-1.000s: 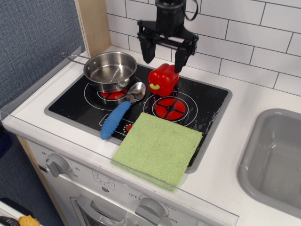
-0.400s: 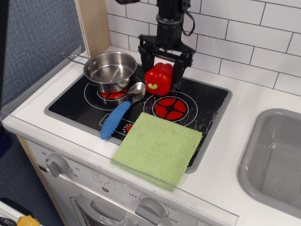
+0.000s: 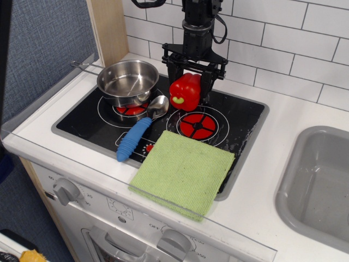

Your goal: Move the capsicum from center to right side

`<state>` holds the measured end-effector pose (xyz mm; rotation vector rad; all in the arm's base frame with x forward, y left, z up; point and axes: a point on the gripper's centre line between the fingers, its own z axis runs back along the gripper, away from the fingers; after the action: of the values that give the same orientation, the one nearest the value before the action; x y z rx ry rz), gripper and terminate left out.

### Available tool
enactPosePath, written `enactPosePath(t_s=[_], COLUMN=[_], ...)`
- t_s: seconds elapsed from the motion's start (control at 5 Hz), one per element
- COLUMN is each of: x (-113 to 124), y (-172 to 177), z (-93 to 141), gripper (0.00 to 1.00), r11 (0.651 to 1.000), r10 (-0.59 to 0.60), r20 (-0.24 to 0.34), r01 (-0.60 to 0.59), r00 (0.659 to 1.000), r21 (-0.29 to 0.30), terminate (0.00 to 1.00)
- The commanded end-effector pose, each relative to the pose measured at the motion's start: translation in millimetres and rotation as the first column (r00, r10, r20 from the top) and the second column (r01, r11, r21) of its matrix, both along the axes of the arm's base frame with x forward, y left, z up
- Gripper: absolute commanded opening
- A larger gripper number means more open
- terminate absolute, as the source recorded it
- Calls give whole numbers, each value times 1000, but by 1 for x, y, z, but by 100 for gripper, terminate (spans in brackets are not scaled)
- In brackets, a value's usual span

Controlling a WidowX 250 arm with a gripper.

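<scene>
The red capsicum (image 3: 184, 93) with a yellow-green stem stands on the black stovetop (image 3: 87, 117) at the back centre, just behind the right red burner mark (image 3: 197, 125). It leans a little to the left. My black gripper (image 3: 190, 87) has come down over it from above. Its jaws are open and stand on either side of the capsicum, the right finger (image 3: 208, 87) clear beside it and the left finger partly hidden behind it. I cannot see a firm grasp.
A steel pot (image 3: 127, 82) sits on the left burner. A blue-handled spoon (image 3: 139, 131) lies beside it. A green cloth (image 3: 182, 170) covers the stove's front right. White counter and a grey sink (image 3: 319, 185) lie to the right; tiled wall behind.
The gripper has come down from above the capsicum to straddle it. The capsicum has shifted slightly left and tilted.
</scene>
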<state>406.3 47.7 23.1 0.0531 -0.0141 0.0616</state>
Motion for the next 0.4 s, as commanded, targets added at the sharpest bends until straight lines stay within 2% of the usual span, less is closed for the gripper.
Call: enactPosePath(t_s=[0.0,0.2], x=[-18,-50], y=[-5,-19], z=[72,97], gripper=[0,0], r11=[999,995], r10=[-35,-74], r20=[182,246], r01=[42,89], r00=[983,966], r21=[-33,-50], terminate=[0,0])
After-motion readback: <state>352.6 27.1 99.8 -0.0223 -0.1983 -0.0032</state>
